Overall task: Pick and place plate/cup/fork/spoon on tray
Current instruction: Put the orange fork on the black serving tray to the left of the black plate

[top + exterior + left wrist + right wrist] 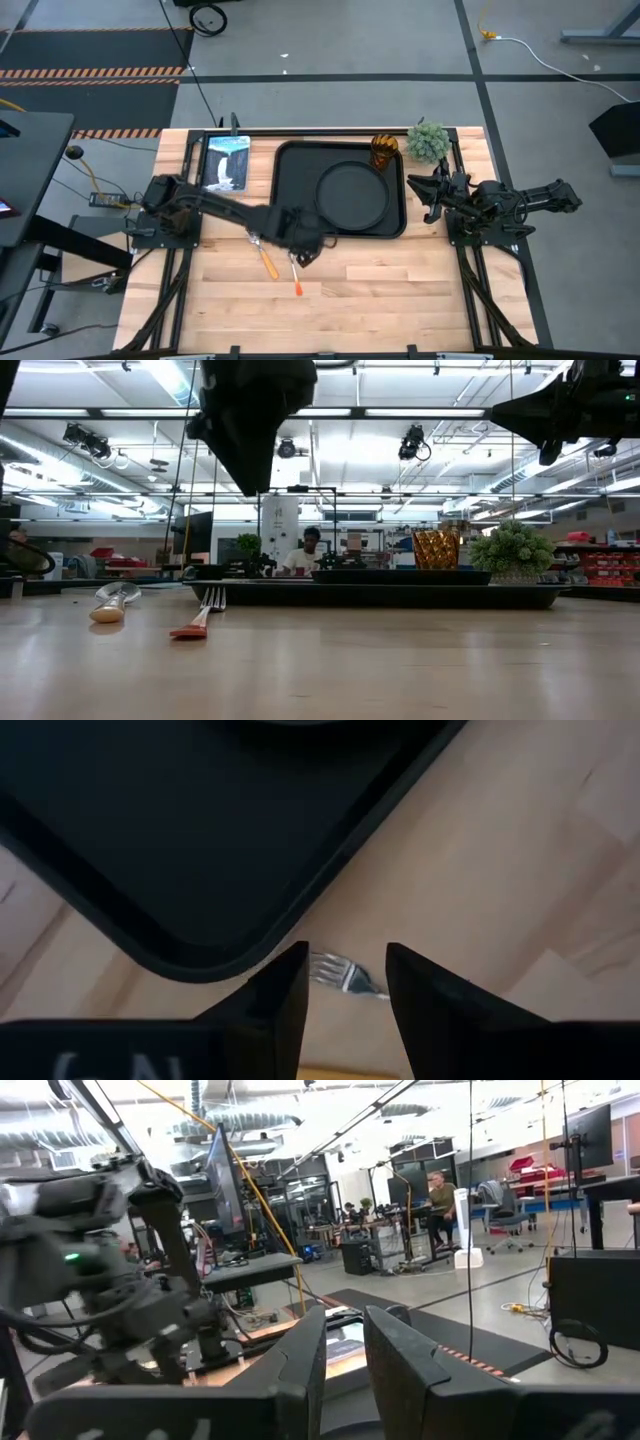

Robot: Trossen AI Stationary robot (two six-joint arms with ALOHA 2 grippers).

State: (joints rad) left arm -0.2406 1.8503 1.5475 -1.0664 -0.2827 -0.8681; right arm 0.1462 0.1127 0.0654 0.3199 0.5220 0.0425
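Observation:
The black tray point(295, 170) lies mid-table. The round black plate point(352, 195) rests flat in it, and the amber cup point(385, 152) stands upright at its far right corner. The fork point(297, 280) and the spoon point(265, 260) lie flat on the wood in front of the tray's near left corner; both also show in the low view, the fork point(200, 618) and the spoon point(110, 603). My left gripper point(346, 956) is open and hovers above the fork's tines point(340, 975), clear of the table. My right gripper point(428, 196) waits open and empty at the table's right, above the wood.
A small green potted plant point(428, 140) stands right of the cup, near my right gripper. A picture card point(226, 162) lies left of the tray. Bare wood spreads along the table's near side point(400, 300). A person sits far off in the room point(310, 555).

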